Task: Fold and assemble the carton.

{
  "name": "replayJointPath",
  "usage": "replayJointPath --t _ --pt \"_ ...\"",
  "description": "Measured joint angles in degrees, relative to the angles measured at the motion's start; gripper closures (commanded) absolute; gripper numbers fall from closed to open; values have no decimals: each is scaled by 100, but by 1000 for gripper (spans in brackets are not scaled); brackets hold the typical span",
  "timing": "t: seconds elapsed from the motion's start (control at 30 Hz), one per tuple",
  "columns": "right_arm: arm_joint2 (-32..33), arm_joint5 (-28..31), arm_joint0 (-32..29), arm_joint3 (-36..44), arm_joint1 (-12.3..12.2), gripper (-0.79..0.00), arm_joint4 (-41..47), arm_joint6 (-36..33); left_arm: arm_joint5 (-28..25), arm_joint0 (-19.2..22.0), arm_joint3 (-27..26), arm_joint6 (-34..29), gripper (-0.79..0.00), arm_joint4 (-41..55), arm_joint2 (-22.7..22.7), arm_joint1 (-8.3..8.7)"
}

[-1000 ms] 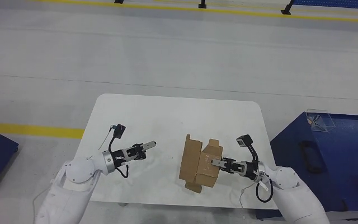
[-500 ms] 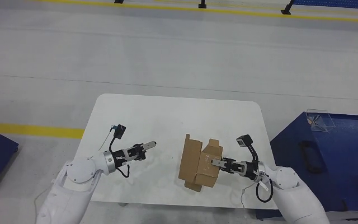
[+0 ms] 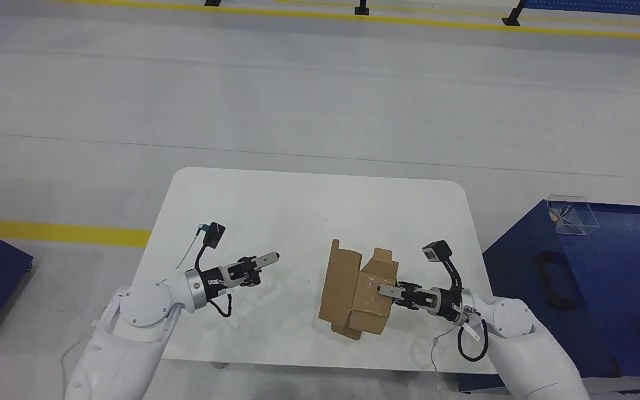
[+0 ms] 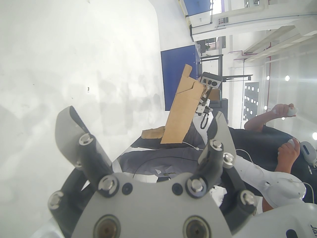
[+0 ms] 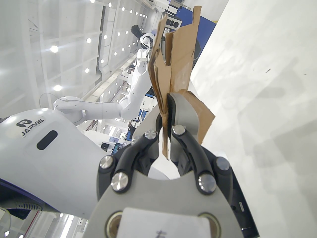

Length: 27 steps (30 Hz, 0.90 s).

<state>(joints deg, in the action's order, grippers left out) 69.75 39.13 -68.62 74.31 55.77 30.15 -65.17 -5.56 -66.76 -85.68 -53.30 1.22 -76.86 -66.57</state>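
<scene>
Pale grey floor (image 3: 300,90) all around, smooth and glossy, with a yellow line (image 3: 70,234) running out at 9 o'clock from the table. The table (image 3: 300,200) itself was a white slab with rounded corners, matte and faintly scuffed. A blue cabinet (image 3: 570,290) stood just off its 3 o'clock edge.

On to the carton (image 3: 345,290): brown corrugated cardboard, half folded, held up at about 5 o'clock over the tabletop. One tall panel stood up with a notched tab at the top, and a loose flap stuck out at its base. The cut edges showed rough, layered fluting.

The right gripper (image 5: 164,105) came in from the carton's 3 o'clock side and was clamped on it, with a stack of cardboard layers pinched between a dark pad and the finger behind.

The left gripper (image 3: 272,257) hung at 7 o'clock over the table, well apart from the carton and at its 9 o'clock. Its grey metal fingers were spread wide, with nothing between them.
</scene>
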Motion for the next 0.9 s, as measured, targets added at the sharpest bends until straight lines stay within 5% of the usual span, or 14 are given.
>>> replayJointPath --t 0.23,0.67,0.9 --pt "69 -100 -119 619 -17 0 -421 318 0 0 0 0 -785 0 0 0" --pt "869 -1275 -91 3218 -134 0 1036 105 0 0 0 0 -785 0 0 0" --pt "785 -1653 177 3291 -111 0 1371 -11 0 0 0 0 -785 0 0 0"
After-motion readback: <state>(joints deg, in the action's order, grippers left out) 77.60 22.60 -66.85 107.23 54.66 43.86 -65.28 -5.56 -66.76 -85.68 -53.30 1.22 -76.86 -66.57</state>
